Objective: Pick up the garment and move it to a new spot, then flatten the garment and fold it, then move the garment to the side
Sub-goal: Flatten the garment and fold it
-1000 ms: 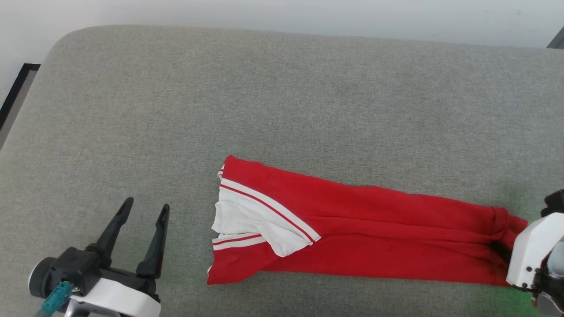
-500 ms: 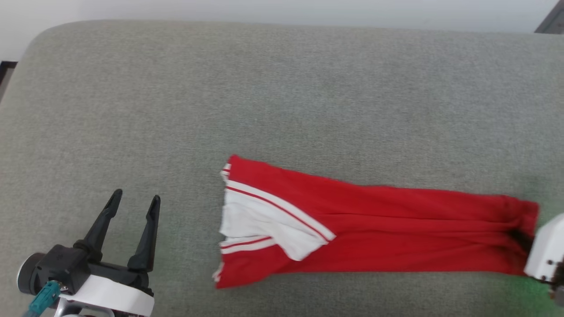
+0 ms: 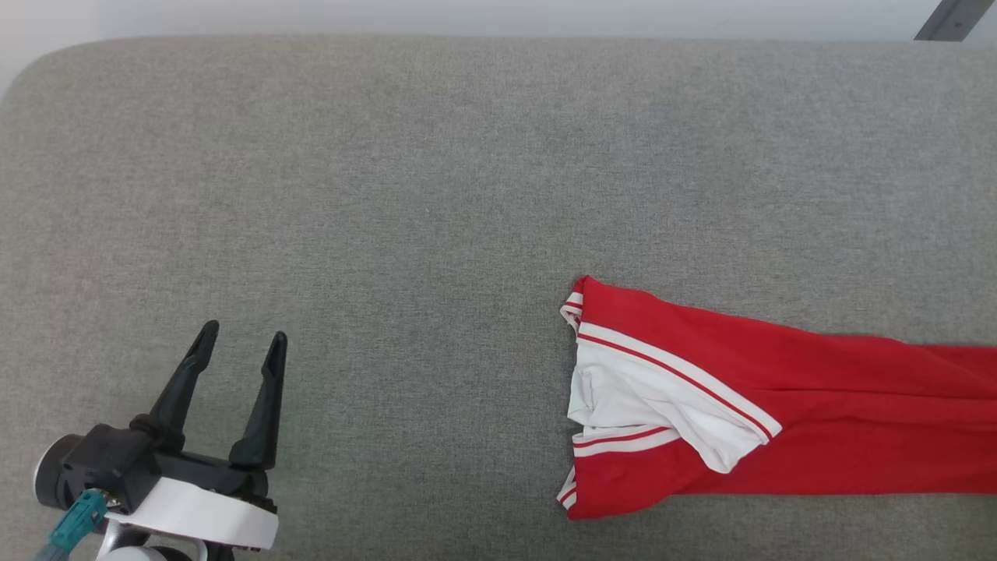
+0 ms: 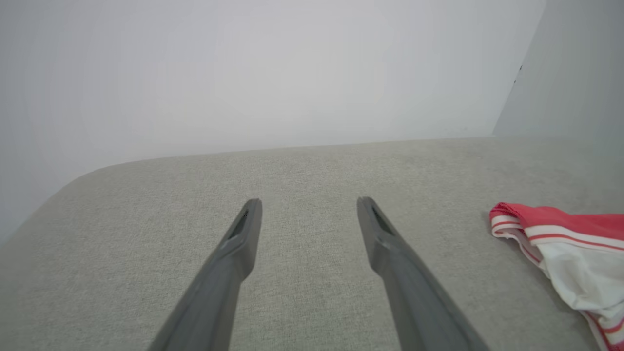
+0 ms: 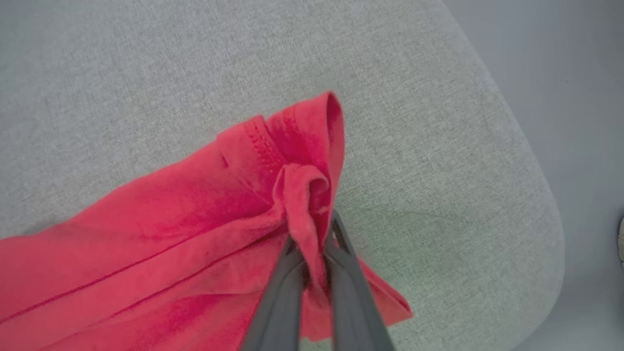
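The garment [image 3: 779,405], red with a white sleeve and striped trim, lies folded into a long strip on the grey cushion [image 3: 436,195] and runs off the right edge of the head view. Its striped end [image 4: 560,243] shows at the right of the left wrist view. My right gripper [image 5: 314,243] is shut on a bunched fold of the garment's red hem [image 5: 302,195]. Far to the garment's left, my left gripper [image 3: 241,347] stands open over bare cushion, holding nothing.
The cushion's rounded right corner [image 5: 546,234] lies close beyond the pinched hem, with pale floor past it. A pale wall [image 4: 243,73] runs behind the cushion. Bare cushion stretches between the left gripper and the garment.
The garment has slid to the right across the cushion, held at its right end; the right gripper has left the head view. The head view has shifted somewhat. The left gripper has stayed open.
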Controlling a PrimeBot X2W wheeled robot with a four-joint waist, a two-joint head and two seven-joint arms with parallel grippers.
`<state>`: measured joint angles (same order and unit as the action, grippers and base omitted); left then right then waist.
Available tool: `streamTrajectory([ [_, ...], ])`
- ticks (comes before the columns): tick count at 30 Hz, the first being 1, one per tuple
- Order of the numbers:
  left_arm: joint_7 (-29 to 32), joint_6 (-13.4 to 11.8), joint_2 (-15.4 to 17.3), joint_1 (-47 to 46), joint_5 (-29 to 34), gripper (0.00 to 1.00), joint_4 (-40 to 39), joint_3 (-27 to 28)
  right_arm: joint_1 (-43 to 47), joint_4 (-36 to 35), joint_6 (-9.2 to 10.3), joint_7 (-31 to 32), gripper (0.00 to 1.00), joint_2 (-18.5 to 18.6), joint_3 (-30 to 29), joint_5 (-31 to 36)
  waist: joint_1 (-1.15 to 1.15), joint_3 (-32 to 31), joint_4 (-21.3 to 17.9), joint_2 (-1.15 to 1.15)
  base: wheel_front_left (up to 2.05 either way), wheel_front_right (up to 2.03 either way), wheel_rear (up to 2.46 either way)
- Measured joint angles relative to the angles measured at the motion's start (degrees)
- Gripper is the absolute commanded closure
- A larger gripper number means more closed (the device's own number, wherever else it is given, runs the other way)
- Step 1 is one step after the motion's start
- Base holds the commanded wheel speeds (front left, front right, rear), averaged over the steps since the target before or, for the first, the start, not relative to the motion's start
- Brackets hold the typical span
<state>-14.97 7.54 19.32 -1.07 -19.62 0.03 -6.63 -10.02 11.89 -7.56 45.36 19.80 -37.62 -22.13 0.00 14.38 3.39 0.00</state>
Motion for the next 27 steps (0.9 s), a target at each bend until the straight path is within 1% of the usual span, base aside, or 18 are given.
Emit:
streamTrajectory([
  [3,0.0,0.01,-0.58,0.01,-0.65,0.0,-0.76,0.2,0.18,-1.11,0.0,0.57,1.0,0.14,0.14,-0.79,0.0,-0.48,0.03,0.0,0.0,0.0,0.0],
  [6,0.0,0.01,-0.85,0.16,-0.64,0.0,-0.78,0.15,2.46,-3.87,0.01,1.6,1.0,0.75,3.04,-1.8,0.0,-1.11,0.1,0.0,0.0,0.0,0.0],
  [11,-0.01,0.01,-1.05,1.37,-0.99,0.0,-0.9,0.55,5.48,-10.16,0.05,2.94,1.0,-0.12,8.82,-4.59,0.0,-2.13,0.35,0.0,0.0,0.0,0.0],
  [16,-0.01,0.01,-1.29,1.98,-1.07,0.0,-0.48,0.46,7.21,-18.73,0.07,4.98,1.0,-1.57,17.75,-7.42,0.0,-2.92,1.0,0.0,0.0,0.0,0.0],
  [19,0.0,0.01,-1.27,2.3,-0.98,0.0,-0.26,0.56,7.55,-22.67,0.07,5.95,1.0,-2.0,23.85,-8.12,0.0,-3.13,1.49,0.0,0.0,0.0,0.0],
  [24,0.0,0.01,-1.51,2.42,-0.86,0.0,0.1,0.27,7.4,-26.09,0.05,7.2,1.0,-3.26,33.43,-8.78,0.0,-3.41,2.45,0.0,0.0,0.0,0.0],
  [27,0.0,0.0,-1.49,2.42,-0.97,0.0,0.13,-0.14,5.46,-26.66,0.07,7.39,1.0,-3.78,38.72,-8.77,0.0,-3.39,3.03,0.0,0.0,0.0,0.0],
])
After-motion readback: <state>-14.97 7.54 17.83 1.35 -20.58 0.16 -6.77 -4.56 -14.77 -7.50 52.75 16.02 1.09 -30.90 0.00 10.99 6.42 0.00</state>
